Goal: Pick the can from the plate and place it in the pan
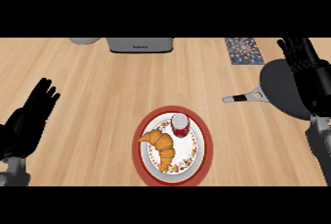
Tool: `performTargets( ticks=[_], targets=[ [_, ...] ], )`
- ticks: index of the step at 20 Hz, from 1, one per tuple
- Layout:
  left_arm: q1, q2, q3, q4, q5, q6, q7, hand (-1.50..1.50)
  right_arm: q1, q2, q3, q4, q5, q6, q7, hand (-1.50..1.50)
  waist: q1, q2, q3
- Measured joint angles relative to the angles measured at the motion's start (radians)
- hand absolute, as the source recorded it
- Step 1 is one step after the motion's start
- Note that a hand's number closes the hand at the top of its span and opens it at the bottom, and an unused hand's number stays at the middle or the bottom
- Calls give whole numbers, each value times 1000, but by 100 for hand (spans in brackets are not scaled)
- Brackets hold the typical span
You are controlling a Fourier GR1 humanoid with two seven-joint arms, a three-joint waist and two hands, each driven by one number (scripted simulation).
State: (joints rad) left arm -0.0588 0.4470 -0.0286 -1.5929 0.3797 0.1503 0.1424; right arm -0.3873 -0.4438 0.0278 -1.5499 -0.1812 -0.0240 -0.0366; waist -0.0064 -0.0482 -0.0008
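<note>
On plate (138, 151), beside croissant (161, 146): can (180, 125), upright, awaiting pickup. Right robot hand (304, 61), fingers spread, hangs over destination pan (281, 89), holding nothing. Left robot hand (32, 118) spread, resting.

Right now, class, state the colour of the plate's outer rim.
Red: the plate has a red outer rim, best seen in the head view.

Bare wooden bench (242, 131) lies between the red-rimmed plate (137, 151) and the dark grey pan (281, 87). A golden croissant (161, 144) sits just beside the red-and-white can (180, 125), lower left.
</note>
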Motion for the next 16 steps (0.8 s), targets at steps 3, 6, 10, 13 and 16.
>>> performTargets(
  ticks=[3, 6, 10, 13, 16],
  targets=[
    [-6, -17, 3, -13, -22, 9, -14, 0, -12, 49, 8, -39, 18, -47, 17, 150, 4, 24, 0],
    [-38, -34, -4, -12, -55, 36, -11, 0, -52, 142, 48, -62, 50, -127, 40, 150, 8, 37, 0],
    [-46, -56, -14, -6, -60, 58, 11, 0, 49, 140, 128, -90, 269, -292, 100, 150, -22, 36, -2],
    [-41, -66, -19, -9, -65, 71, 22, 0, 191, 137, 214, -169, 425, -380, 119, -150, -33, 35, -2],
    [-33, -81, -28, -21, -74, 86, 31, 0, 336, 100, 265, -273, 555, -430, 178, -150, -38, 35, -2]
  ],
)
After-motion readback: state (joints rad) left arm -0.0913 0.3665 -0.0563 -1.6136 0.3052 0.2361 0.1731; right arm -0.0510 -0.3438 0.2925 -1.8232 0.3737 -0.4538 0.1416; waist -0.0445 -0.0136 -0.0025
